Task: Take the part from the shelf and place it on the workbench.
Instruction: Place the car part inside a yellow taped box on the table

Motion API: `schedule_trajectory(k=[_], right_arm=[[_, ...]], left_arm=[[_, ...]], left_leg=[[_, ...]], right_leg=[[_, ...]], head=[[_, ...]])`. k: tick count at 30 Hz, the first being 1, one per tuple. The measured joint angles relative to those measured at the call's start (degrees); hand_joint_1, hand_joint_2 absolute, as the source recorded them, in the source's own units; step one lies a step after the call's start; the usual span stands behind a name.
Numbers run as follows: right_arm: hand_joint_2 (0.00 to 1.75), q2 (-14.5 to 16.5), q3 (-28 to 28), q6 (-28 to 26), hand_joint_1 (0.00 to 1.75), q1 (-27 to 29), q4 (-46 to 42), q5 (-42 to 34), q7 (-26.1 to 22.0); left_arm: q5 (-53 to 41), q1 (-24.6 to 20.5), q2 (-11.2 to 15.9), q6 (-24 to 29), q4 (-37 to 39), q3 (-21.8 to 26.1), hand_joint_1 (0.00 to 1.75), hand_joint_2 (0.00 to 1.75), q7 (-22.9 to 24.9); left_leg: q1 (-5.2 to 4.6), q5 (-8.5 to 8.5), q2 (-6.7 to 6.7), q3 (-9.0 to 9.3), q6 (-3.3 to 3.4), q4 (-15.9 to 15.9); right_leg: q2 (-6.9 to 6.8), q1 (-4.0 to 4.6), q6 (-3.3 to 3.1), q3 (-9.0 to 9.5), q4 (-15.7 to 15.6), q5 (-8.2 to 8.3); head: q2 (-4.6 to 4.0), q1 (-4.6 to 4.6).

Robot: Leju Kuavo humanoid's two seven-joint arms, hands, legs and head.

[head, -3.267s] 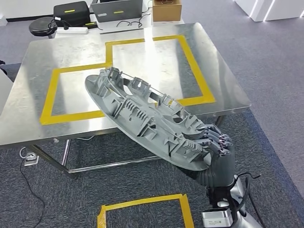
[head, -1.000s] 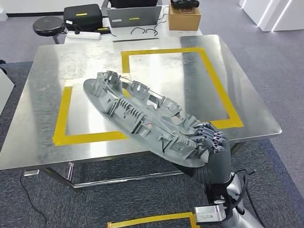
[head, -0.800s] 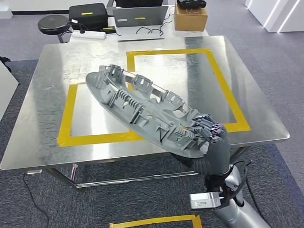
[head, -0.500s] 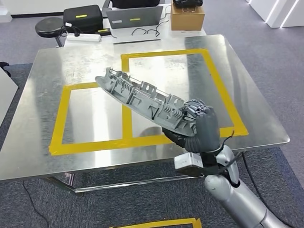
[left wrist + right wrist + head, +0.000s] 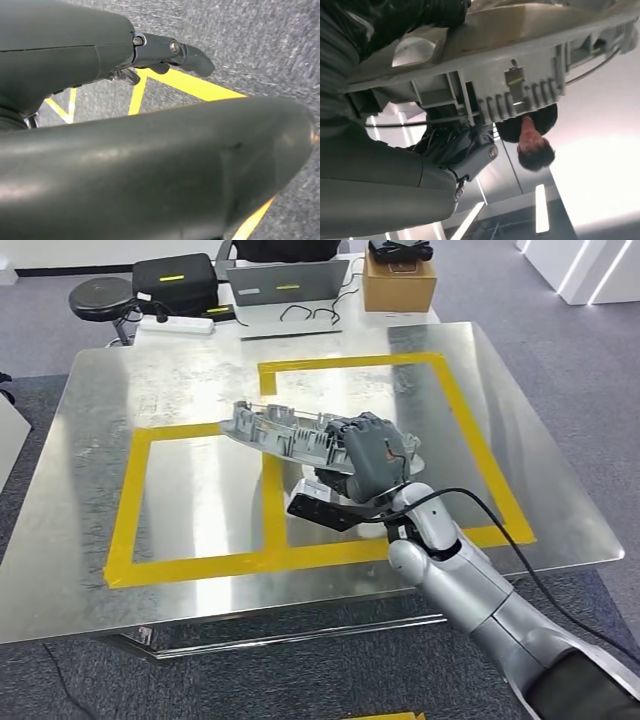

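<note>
One round grey plastic part, ribbed and moulded with small clips along its edge, sits at the centre of the head view, held low over a brushed-metal surface. The right hand, covered in dark grey ribbed rubber, has its fingers clamped around the part's right side, with the silver arm reaching in from the lower right of the frame. Whether the part touches the surface cannot be told. Glossy yellow tape marks rectangular outlines on the metal. The left hand hangs over speckled grey carpet, its smooth dark fingers apart and holding nothing.
</note>
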Motion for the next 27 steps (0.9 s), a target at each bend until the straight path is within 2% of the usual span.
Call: schedule_trajectory(k=[4, 8, 12, 27], right_arm=[[1.75, 1.9, 2.3, 0.8, 1.75, -2.7, 6.5, 3.8, 3.0], [1.75, 3.5, 3.4, 2.0, 1.75, -4.4, 13.6, 4.9, 6.0], [1.75, 4.1, 3.6, 3.4, 1.75, -5.3, 18.8, 4.5, 7.0], [1.75, 4.1, 2.0, 6.3, 1.75, -7.3, 27.0, 2.4, 10.1]], left_arm=[[-0.6, -0.1, 0.1, -0.8, 0.0, -0.3, 0.00, 0.00, -0.6], [-0.8, -0.2, 0.2, -1.3, 0.0, -0.3, 0.00, 0.00, -1.2], [-0.8, -0.2, 0.4, -1.3, 0.0, -0.3, 0.00, 0.00, -1.2], [-0.8, 0.1, 0.5, -0.9, 0.0, -0.3, 0.00, 0.00, -0.2]], left_leg=[[-0.22, -0.34, -0.21, 0.00, 0.46, 0.0], [-0.30, -0.41, -0.21, 0.02, 0.63, 0.0], [-0.32, -0.34, -0.19, 0.06, 0.73, 0.0], [-0.23, -0.18, -0.14, 0.30, 0.70, -0.1]], right_leg=[[-0.14, -0.10, 0.07, 0.33, -0.6, -0.09], [-0.20, -0.17, 0.56, 0.55, -1.1, -0.20], [-0.17, -0.21, 1.27, 0.54, -1.1, -0.10], [-0.12, -0.11, 1.36, 0.55, -0.9, -0.06]], head=[[0.01, 0.13], [-0.01, 0.13], [0.01, 0.11], [0.01, 0.10]])
